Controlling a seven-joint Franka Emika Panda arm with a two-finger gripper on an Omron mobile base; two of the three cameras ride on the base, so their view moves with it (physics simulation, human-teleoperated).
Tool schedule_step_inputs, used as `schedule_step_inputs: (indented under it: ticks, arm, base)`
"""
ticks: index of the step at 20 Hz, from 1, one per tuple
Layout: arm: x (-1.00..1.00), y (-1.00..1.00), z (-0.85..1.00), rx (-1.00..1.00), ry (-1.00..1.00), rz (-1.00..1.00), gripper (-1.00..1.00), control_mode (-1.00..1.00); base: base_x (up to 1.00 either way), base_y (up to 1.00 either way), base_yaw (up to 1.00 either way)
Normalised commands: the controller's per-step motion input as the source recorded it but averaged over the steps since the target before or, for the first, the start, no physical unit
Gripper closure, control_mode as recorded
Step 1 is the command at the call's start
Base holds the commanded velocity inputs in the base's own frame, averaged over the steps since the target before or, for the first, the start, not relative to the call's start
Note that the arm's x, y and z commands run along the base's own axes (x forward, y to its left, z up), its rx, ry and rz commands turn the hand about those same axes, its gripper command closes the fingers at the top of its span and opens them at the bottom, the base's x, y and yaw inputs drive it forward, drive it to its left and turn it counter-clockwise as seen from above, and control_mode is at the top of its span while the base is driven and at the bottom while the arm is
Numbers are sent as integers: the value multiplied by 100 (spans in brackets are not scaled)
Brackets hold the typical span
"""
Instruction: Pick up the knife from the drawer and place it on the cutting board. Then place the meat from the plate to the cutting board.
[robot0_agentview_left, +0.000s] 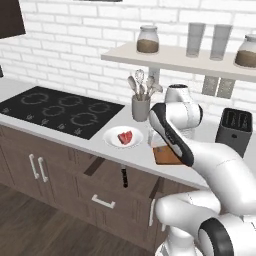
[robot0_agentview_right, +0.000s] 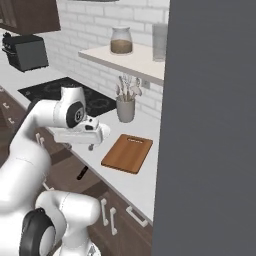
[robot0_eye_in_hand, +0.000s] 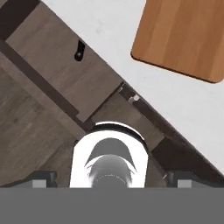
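Note:
The drawer (robot0_agentview_left: 100, 192) under the counter stands pulled out. The black handle of the knife (robot0_agentview_left: 124, 177) pokes out from under the counter's edge; its blade is hidden. In the hand view the knife (robot0_eye_in_hand: 79, 50) lies in the drawer (robot0_eye_in_hand: 61, 76) at the upper left. The white plate (robot0_agentview_left: 114, 139) holds the red meat (robot0_agentview_left: 125, 137). Beside it lies the cutting board (robot0_agentview_left: 166, 157), half hidden by my arm and bare in the right base view (robot0_agentview_right: 127, 153). My gripper (robot0_agentview_right: 84, 145) hangs open and holding nothing above the counter's edge, left of the board and above the drawer (robot0_agentview_right: 67, 172).
A grey utensil holder (robot0_agentview_left: 141, 107) with spoons stands behind the plate. A black cooktop (robot0_agentview_left: 57, 111) lies to the left and a dark toaster (robot0_agentview_left: 234, 130) to the right. A shelf (robot0_agentview_left: 175, 59) with jars hangs above. A grey wall (robot0_agentview_right: 212, 125) blocks the right.

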Motion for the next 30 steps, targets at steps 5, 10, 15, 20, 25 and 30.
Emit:
schedule_step_inputs:
  ticks: [5,10,15,20,25,30]
  arm:
    - [10,99,-100,6,55,12,-100,-100]
    - [36,99,-100,2,44,0,-100,-100]
    - [61,51,-94,0,7,0,-100,-100]
    - [48,12,-74,0,0,0,-100,-100]
    - [14,0,-38,1,-1,0,-100,-100]
    - [-8,31,-69,14,3,0,-100,-100]
  base:
    - [0,0,0]
    - [0,0,0]
    - [0,0,0]
    - [0,0,0]
    - [0,0,0]
    - [0,0,0]
